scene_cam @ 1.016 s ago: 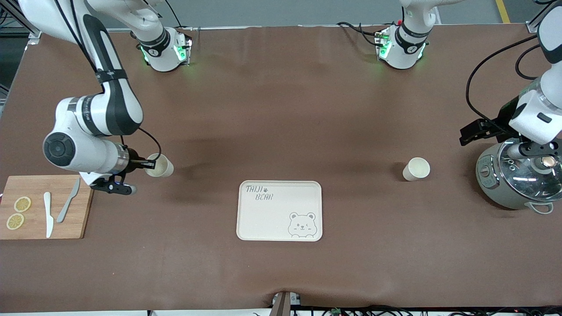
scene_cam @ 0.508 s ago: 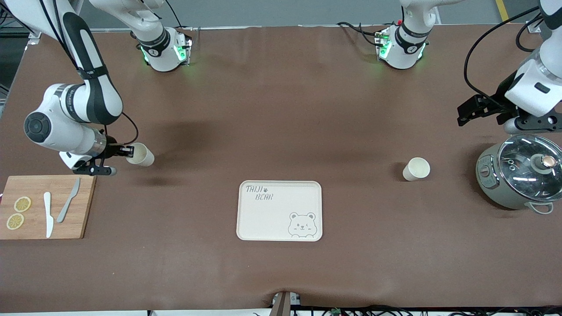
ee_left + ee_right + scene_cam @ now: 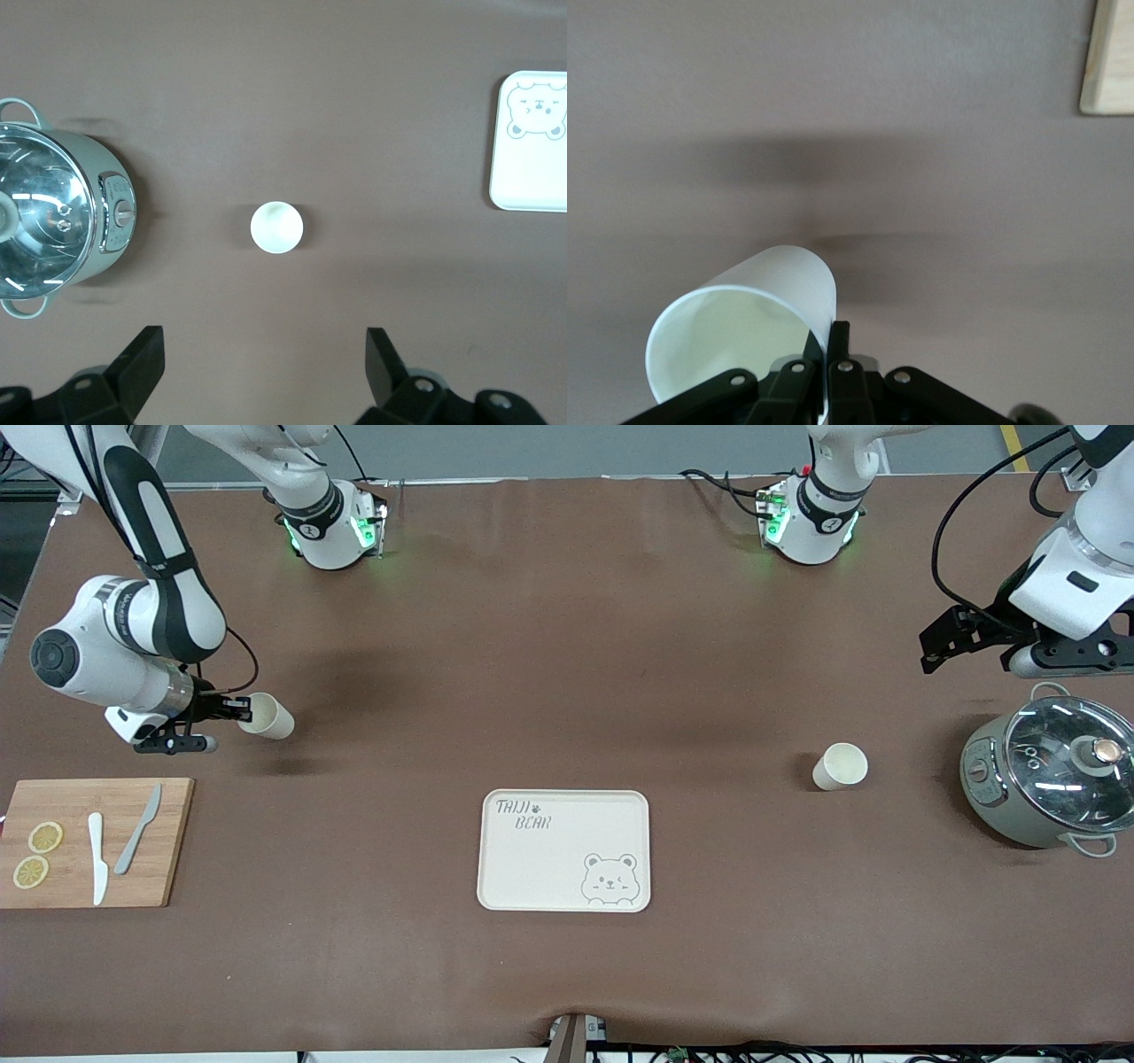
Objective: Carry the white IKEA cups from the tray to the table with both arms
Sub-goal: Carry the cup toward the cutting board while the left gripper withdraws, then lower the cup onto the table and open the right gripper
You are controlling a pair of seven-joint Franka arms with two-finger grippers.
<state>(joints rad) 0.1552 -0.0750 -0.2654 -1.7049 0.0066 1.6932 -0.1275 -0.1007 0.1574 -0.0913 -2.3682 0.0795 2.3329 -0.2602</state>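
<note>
- Front view: the right end effector point(image 3: 237, 710) is clenched on the rim of one white cup point(image 3: 266, 716), carried tilted in the air over the desk point(image 3: 567, 646) toward the right arm's end, above bare brown surface next to the wooden cutting board point(image 3: 168, 793).
- The other white cup point(image 3: 840, 766) stands upright on the desk between the tray point(image 3: 496, 868) and the lidded pot point(image 3: 1045, 784), touching neither.
- The tray holds nothing.
- The left end effector point(image 3: 939, 651) hangs released over the desk next to the pot, holding nothing; this arm waits.
- Right wrist view: the fingers pinch only the cup's point(image 3: 744, 328) thin wall.
- Risk: such a shallow rim pinch could let the cup slip or swing.
- Risk: released while tilted, the cup would likely topple and roll, perhaps toward the board.
</note>
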